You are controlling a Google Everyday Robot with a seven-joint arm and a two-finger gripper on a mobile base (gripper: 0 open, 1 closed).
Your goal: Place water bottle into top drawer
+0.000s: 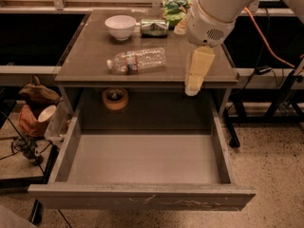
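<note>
The water bottle (137, 60) lies on its side on the table top (95, 56), cap to the left, with a red-and-white label band. The top drawer (142, 197) is pulled fully out below the table, its grey floor bare but for a tape roll and its front panel scratched. My gripper (192, 87) hangs from the white arm (216, 13) over the right part of the table top, pointing down, to the right of the bottle and apart from it. It holds nothing that I can see.
A white bowl (120, 26), a green can (154, 27) on its side and a green bag (173, 8) sit at the table's back. A tape roll (115, 99) lies inside the drawer, at its back left. A brown bag with a white cup (37, 112) and cables lie at the left.
</note>
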